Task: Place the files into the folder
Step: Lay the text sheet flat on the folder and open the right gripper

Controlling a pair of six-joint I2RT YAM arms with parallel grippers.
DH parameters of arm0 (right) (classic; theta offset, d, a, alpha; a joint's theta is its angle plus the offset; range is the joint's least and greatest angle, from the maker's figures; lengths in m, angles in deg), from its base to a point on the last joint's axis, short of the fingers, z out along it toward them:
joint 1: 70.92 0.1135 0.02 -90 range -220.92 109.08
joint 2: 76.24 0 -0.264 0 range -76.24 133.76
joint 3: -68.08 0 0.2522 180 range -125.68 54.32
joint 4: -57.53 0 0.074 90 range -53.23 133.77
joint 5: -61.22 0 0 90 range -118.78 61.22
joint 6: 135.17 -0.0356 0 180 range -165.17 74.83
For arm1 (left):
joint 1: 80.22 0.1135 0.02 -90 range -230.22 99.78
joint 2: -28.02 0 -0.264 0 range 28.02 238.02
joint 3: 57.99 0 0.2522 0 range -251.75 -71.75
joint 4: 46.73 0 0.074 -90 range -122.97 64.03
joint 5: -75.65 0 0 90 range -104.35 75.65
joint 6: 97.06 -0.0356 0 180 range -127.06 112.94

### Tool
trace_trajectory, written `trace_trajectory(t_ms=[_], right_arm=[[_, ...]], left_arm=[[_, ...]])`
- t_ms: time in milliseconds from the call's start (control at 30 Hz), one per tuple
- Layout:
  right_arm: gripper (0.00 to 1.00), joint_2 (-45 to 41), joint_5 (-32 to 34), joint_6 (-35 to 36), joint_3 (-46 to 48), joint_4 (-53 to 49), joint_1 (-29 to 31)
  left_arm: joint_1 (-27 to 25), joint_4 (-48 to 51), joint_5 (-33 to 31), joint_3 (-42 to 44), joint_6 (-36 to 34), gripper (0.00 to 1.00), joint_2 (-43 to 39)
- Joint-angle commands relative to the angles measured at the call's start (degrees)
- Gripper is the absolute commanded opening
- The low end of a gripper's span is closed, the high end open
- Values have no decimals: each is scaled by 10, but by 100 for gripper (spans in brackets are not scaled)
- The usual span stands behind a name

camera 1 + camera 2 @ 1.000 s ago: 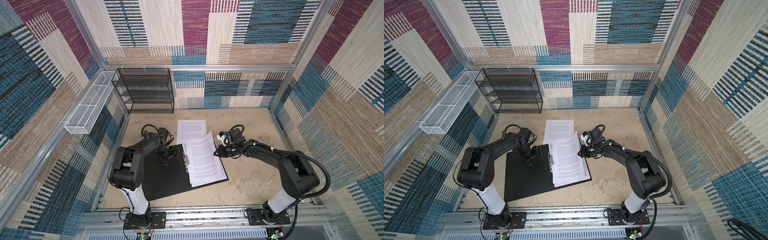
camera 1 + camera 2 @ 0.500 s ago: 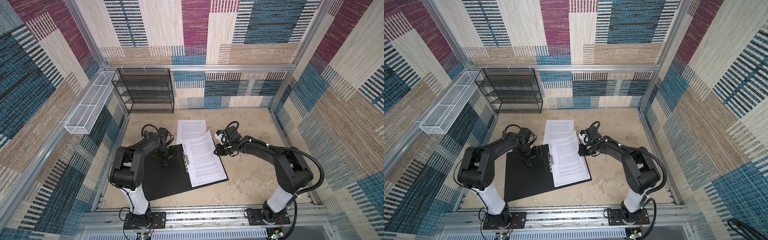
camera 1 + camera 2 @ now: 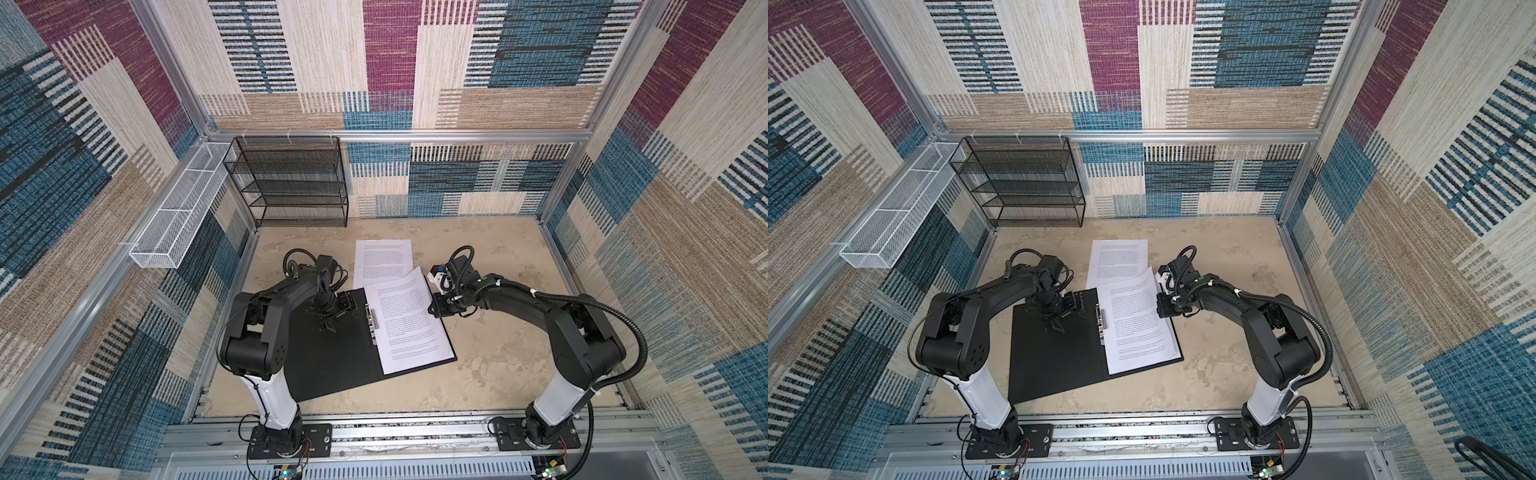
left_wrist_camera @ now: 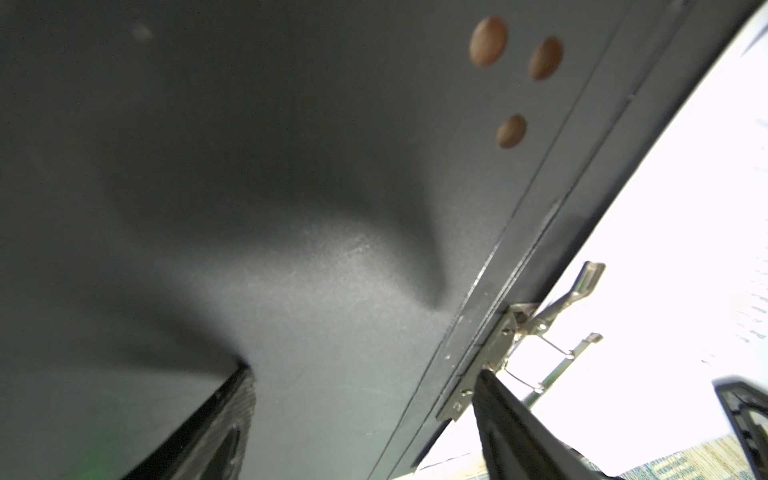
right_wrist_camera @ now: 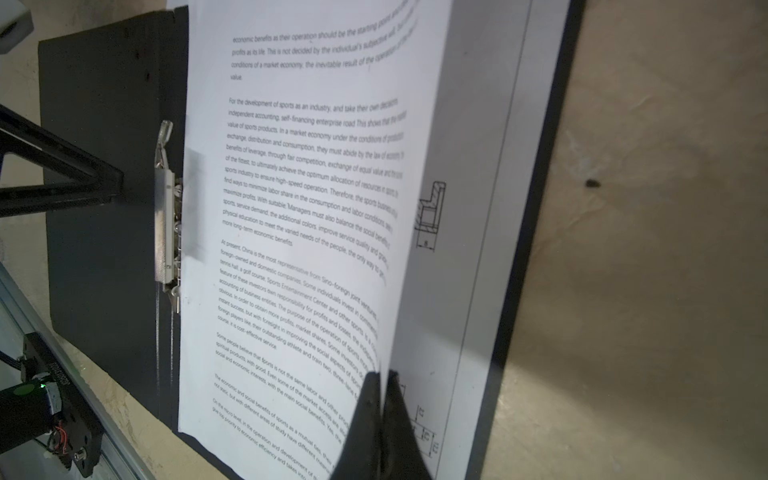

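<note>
At left, left fingers (image 4: 509,419) spread wide, holding nothing, tips down on the black inner cover of the folder (image 3: 332,365), seemingly pinning it to the table (image 3: 498,353). Folder lies open. The metal clip (image 3: 372,324) at the spine looks raised, though it is hard to be sure. Beyond the folder, a loose printed sheet (image 3: 384,257) lies on the table. Right half: drawing sheet (image 5: 457,249) already in, text sheet (image 3: 409,324) over it, outer edge lifted. On that edge, right fingers (image 5: 365,415) pinched shut. Roughly halfway: seat this page, fetch the loose one, clip, close.
</note>
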Motion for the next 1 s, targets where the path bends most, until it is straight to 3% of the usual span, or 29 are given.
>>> trace_trajectory(t_ms=[0, 500, 733, 967], right_arm=[[0, -1, -4, 3, -2, 9, 2], [2, 8, -16, -14, -10, 22, 12], [35, -6, 15, -32, -14, 14, 13], [63, -30, 92, -58, -26, -11, 13]], left_arm=[[-2, -14, 0, 8, -11, 82, 12], [-2, -15, 4, 4, -10, 82, 15], [-2, -15, 6, 5, -11, 82, 10], [-2, -15, 13, 3, -11, 82, 8]])
